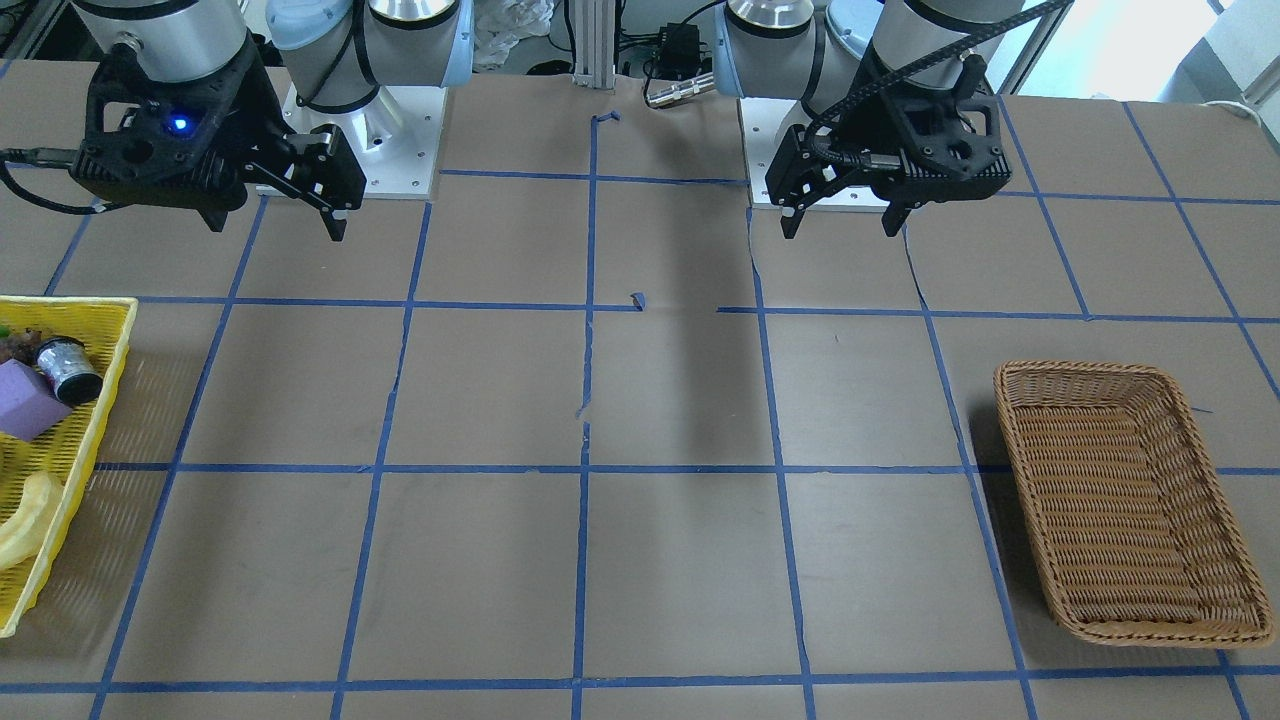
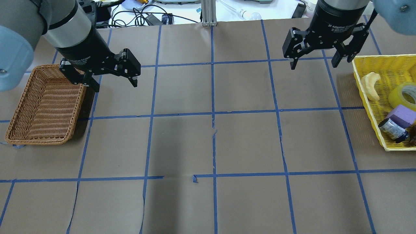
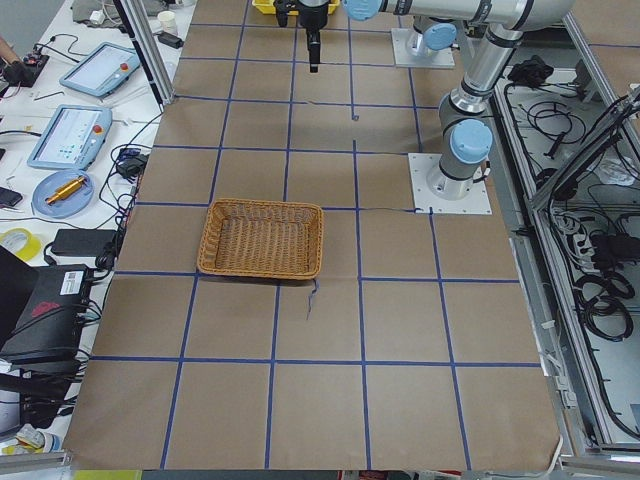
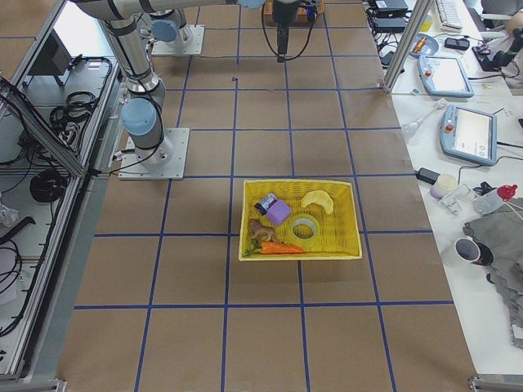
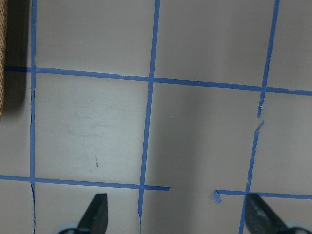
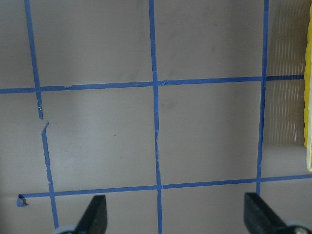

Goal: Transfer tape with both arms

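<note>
L gripper (image 2: 115,86), R gripper (image 2: 313,65): jaws wide open, empty. Risk: tape (image 2: 396,96) sits tight beside block (image 2: 402,116); R grab may snag.

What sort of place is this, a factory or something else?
Probably a robotics research lab. The left arm and right arm are bolted to a paper-covered table marked with a blue tape grid, with control tablets on the side bench.

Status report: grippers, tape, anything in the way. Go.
Left gripper open, empty, by wicker basket. Right gripper open, empty. Tape in yellow basket, untouched. Purple block close beside it.
</note>
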Controlling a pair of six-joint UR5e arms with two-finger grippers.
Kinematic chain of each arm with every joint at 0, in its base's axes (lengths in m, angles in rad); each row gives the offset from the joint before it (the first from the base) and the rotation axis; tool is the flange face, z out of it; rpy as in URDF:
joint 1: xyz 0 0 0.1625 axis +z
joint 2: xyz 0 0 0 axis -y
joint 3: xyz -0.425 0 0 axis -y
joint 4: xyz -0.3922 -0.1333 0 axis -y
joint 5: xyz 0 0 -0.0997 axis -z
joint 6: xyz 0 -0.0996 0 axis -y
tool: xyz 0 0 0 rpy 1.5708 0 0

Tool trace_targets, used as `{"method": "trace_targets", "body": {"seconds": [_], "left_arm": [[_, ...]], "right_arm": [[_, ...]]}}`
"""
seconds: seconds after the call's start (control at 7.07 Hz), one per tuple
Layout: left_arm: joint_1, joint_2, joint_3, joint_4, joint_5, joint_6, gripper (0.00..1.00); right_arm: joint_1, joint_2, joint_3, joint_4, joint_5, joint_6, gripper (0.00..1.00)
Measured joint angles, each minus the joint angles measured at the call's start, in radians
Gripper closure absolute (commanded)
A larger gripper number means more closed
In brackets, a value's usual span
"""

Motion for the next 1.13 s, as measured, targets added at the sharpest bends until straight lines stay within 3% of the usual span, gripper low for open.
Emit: {"method": "trace_targets", "body": {"seconds": [1.13], "left_arm": [[-0.001, 0.000, 0.001, -0.001, 0.001, 0.000, 0.00]], "right_arm": [[0.004, -0.004, 0.007, -0.003, 0.087, 0.006, 0.00]]}}
